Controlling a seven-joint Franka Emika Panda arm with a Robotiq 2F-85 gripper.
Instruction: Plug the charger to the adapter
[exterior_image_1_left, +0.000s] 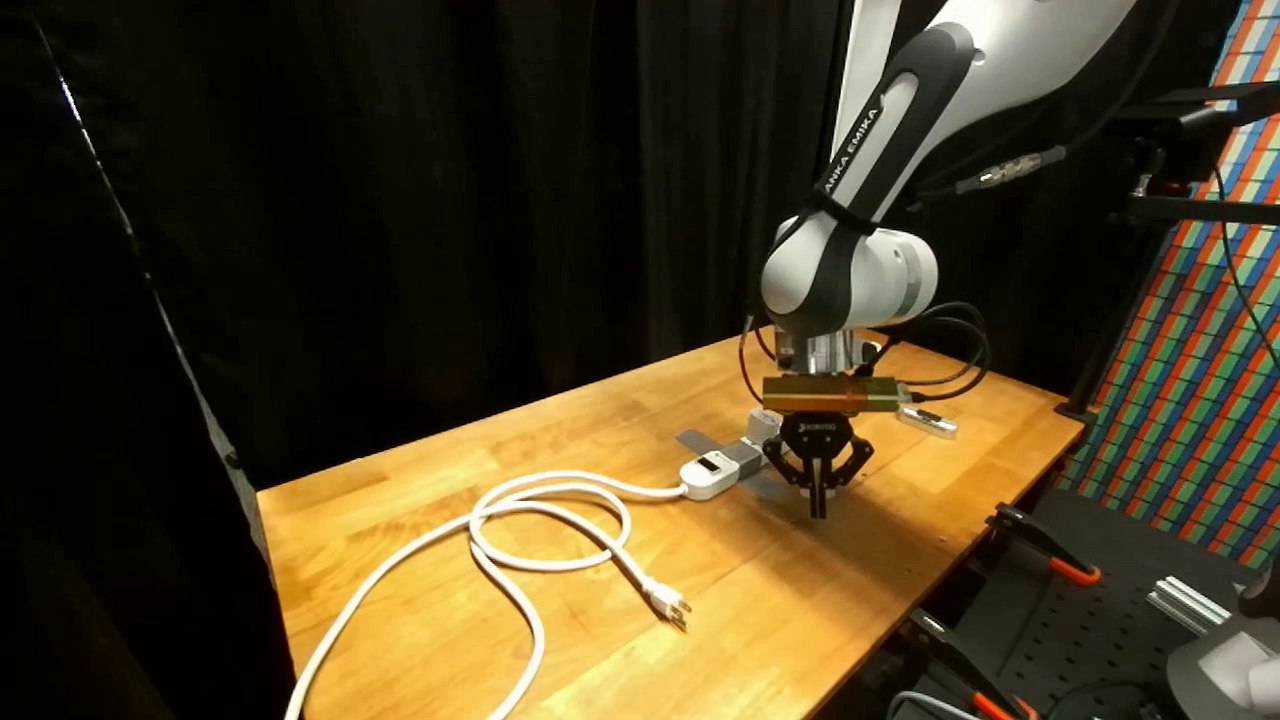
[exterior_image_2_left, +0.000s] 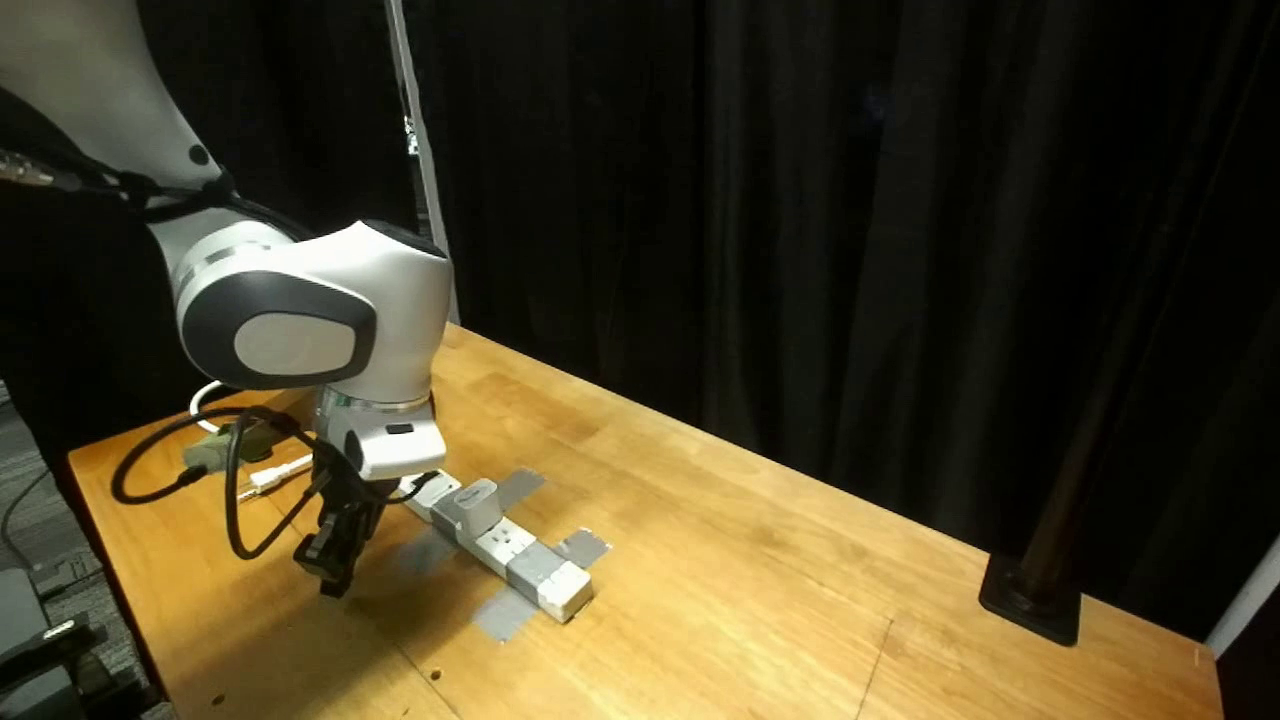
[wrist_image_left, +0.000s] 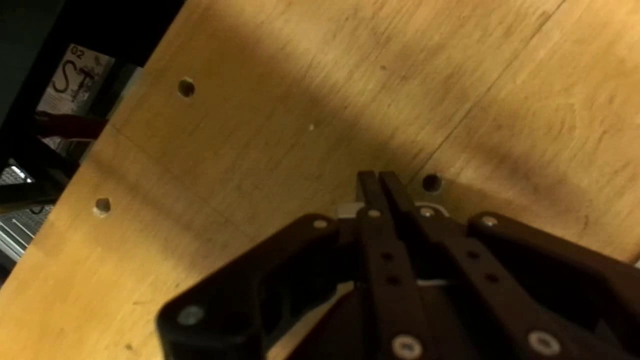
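Note:
The charger is a small grey-white block that stands upright on the adapter in both exterior views (exterior_image_1_left: 765, 425) (exterior_image_2_left: 478, 507). How deep its plug sits cannot be told. The adapter, a long white bar with sockets and grey tape bands, lies on the table (exterior_image_1_left: 706, 481) (exterior_image_2_left: 503, 545). My gripper (exterior_image_1_left: 817, 514) points down, low over the table, beside the adapter and apart from the charger. It also shows in an exterior view (exterior_image_2_left: 333, 588) and in the wrist view (wrist_image_left: 375, 173). Its fingers are together with nothing between them. Pale edges beside the fingers cannot be identified.
Grey tape strips (exterior_image_2_left: 507, 613) fix the adapter to the table. Its white cable coils on the table and ends in a plug (exterior_image_1_left: 668, 602). A small pale elongated item (exterior_image_1_left: 928, 422) lies at right. Clamps (exterior_image_1_left: 1035, 545) grip the table edge. A black stand base (exterior_image_2_left: 1032, 610) stands on the table.

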